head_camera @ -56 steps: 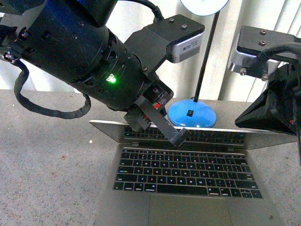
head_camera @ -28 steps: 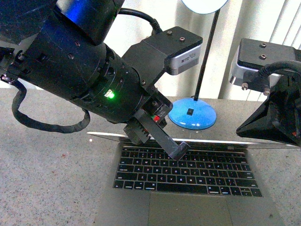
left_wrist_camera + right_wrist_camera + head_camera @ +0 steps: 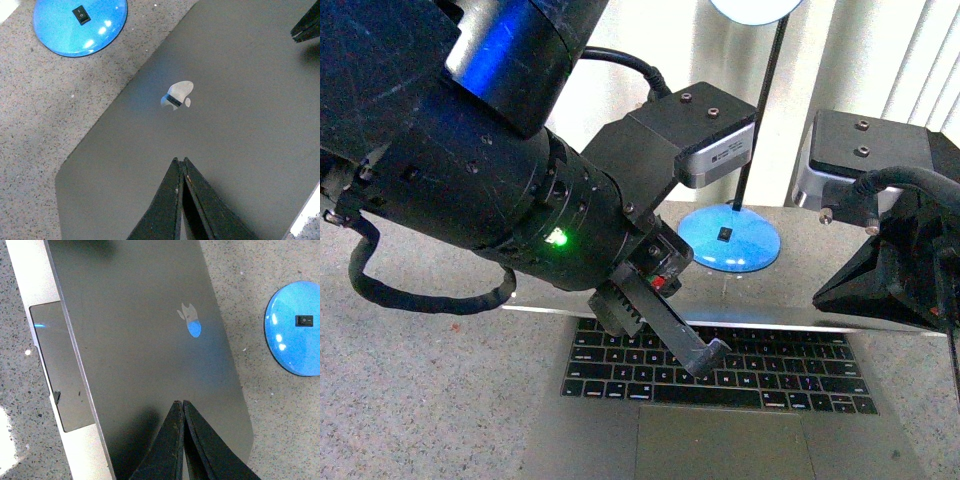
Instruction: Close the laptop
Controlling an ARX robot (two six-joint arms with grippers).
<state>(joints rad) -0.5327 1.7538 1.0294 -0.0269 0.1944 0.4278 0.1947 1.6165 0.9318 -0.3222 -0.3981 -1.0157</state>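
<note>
The grey laptop (image 3: 750, 375) lies on the speckled table with its black keys and trackpad facing me. Its lid (image 3: 770, 322) hangs low over the keyboard and shows only as a thin edge. My left gripper (image 3: 710, 355) is shut and rests on the lid's outer face, just below the shiny apple logo (image 3: 177, 94); in the left wrist view its tips (image 3: 180, 160) touch the grey metal. My right gripper (image 3: 818, 297) is shut too and presses the same face near one corner (image 3: 179, 402). The screen is hidden.
A blue lamp base (image 3: 730, 240) with a black switch stands just behind the laptop, and its thin black pole (image 3: 760, 110) rises from it. White blinds close the back. Speckled grey tabletop (image 3: 420, 400) stretches to the left of the laptop.
The lid has swung further down toward the keyboard, covering the top key rows. Both shut grippers have moved down and forward with it.
</note>
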